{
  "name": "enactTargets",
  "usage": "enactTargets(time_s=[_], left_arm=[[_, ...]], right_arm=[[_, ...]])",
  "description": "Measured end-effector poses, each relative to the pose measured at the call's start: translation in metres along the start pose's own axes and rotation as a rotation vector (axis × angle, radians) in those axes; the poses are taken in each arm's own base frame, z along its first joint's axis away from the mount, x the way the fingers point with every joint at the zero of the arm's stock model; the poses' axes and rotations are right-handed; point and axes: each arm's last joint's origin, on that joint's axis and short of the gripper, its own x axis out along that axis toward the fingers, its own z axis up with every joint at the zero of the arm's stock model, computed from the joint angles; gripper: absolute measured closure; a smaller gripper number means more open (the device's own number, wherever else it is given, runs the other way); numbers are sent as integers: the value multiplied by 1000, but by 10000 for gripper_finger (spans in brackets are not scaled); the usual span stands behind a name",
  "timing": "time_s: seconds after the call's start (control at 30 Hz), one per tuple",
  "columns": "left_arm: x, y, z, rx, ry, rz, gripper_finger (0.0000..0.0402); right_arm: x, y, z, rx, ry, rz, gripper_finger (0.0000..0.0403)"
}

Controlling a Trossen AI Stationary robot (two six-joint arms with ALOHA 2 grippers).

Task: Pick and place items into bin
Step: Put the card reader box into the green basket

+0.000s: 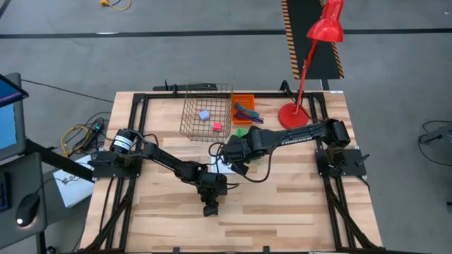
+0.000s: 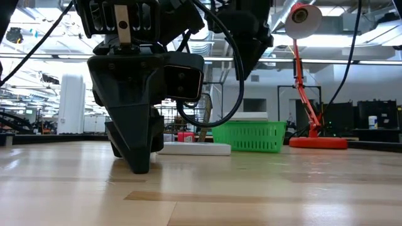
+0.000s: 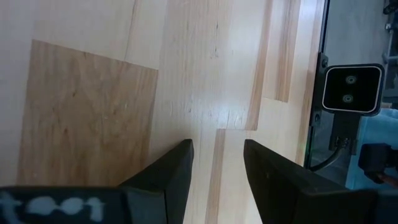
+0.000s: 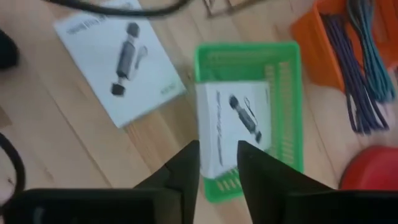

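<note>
My right gripper (image 4: 217,155) is open and hovers above a green basket (image 4: 249,53), touching nothing. A flat white packet (image 4: 233,121) with dark print lies in that basket, its end over the rim. A second packet (image 4: 118,59) lies flat on the table beside it (image 2: 191,149). Teal and purple cords (image 4: 357,68) lie in an orange tray (image 4: 311,56). The lilac cube (image 1: 205,114) and pink cube (image 1: 217,126) sit in a wire basket (image 1: 207,106). My left gripper (image 3: 217,155) is open and points down over bare wood near the table's near middle (image 1: 210,209). My left gripper points down at a slant with its fingertips (image 2: 139,166) at the bare table top; nothing is between the fingers, and I cannot tell whether the tips touch the wood.
A red desk lamp stands with its base (image 1: 294,116) at the table's far right, next to the orange tray. Black frame rails run along the table's edges. Bare wood spreads over the near half of the table around my left gripper.
</note>
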Motion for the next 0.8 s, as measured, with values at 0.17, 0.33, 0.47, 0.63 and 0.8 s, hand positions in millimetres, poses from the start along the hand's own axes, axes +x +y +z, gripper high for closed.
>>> enactTargets(time_s=[0.17, 0.33, 0.47, 0.63, 0.8], left_arm=[[-7, -3, -4, 25, 30, 23, 258], [-45, -14, -17, 96, 21, 251, 258], [-80, -28, -30, 172, -40, 484, 258], [-116, -47, -54, 209, -90, 667, 258], [-150, -66, -85, 218, -123, 758, 258]], right_arm=[[-12, 1, -13, 26, 47, -17, 285], [-40, 17, -36, 19, 14, 15, 282], [-55, 39, -52, 7, -48, 61, 281], [-58, 78, -60, -58, -190, 147, 278], [-38, 110, -51, -153, -271, 202, 278]])
